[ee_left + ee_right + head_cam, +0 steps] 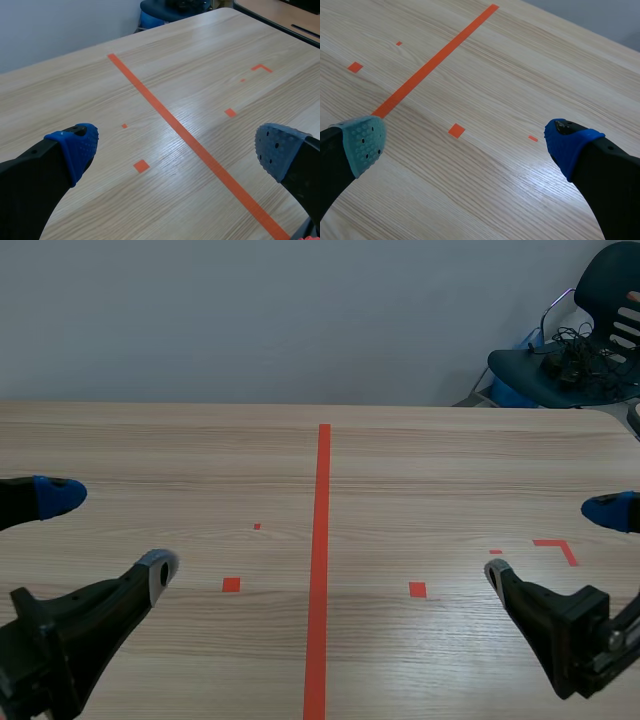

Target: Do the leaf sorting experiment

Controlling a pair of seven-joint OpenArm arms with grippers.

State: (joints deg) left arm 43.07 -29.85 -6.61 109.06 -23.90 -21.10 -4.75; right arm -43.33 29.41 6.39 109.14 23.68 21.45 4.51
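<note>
Two grippers hang well above the near part of the table [200, 460]: the left gripper [110, 532] at near left has its fingers spread wide with nothing between them; the right gripper [553, 542] at near right is likewise spread and holds nothing; in both wrist views only wood grain and tape marks lie between the pads. Further out, the orange-red tape line [323, 540] runs up the middle toward the far edge, small squares on either side; beyond the far right corner a dark chair [585, 350] stands before the grey wall [250, 320]. No leaf shows in any view, so its place cannot be told; by this judgement the sorting has not begun, and every step is left.
</note>
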